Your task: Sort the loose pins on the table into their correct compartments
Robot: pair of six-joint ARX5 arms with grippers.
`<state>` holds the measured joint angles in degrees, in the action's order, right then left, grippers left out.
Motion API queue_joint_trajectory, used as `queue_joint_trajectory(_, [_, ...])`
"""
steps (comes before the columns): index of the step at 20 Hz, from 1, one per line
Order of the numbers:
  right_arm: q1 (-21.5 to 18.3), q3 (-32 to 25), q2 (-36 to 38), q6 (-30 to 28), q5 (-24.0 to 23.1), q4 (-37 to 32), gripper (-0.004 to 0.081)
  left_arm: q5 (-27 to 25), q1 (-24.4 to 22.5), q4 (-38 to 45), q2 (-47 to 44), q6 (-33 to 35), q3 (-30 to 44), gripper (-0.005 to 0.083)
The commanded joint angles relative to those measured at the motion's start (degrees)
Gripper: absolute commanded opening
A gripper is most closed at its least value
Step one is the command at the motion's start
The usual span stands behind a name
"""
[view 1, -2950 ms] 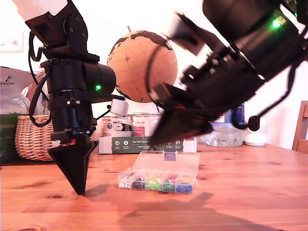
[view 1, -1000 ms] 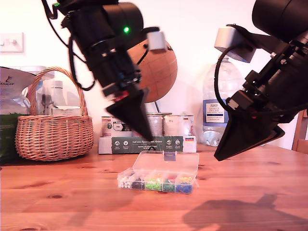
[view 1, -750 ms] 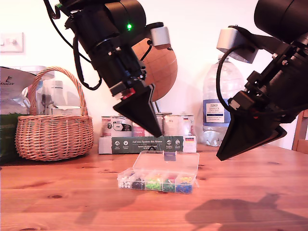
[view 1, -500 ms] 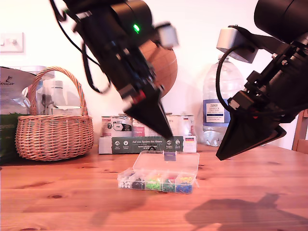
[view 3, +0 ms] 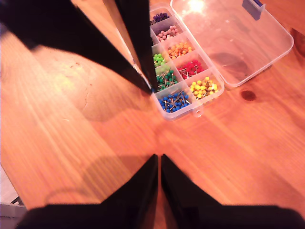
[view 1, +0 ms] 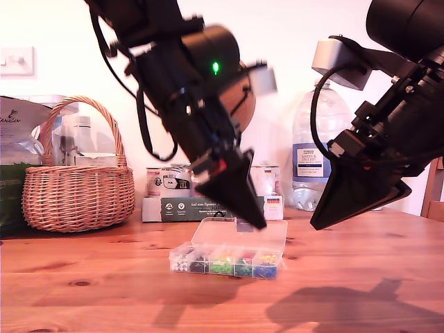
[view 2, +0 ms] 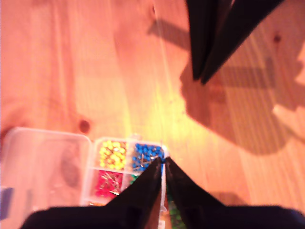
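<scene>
My first tool (view 1: 257, 225) dropped over the compartments (view 1: 225, 266), row lying across exterior view, jaws barely parted, hold unclear

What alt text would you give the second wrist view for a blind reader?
A small clear plastic box of sorted coloured pins lies open on a reddish-brown wooden table, with my first end effector, black and tapered, tipped near its green and blue compartments. My second end effector points at bare wood in the foreground, jaws together.
</scene>
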<state>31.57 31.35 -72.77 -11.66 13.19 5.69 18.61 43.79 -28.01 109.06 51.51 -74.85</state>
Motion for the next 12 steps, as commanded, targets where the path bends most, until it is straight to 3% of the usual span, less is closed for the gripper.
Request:
queue_joint_trajectory(1, [-0.1, -1.0, -0.3, 0.1, 0.5, -0.2, -0.0012, 0.4, 0.2, 1.4, 1.9, -0.1, 0.5, -0.0021])
queue_joint_trajectory(12, [-0.1, -1.0, -0.3, 0.1, 1.3, -0.5, -0.0012, 0.5, 0.3, 4.2, 4.3, -0.1, 0.5, -0.0021])
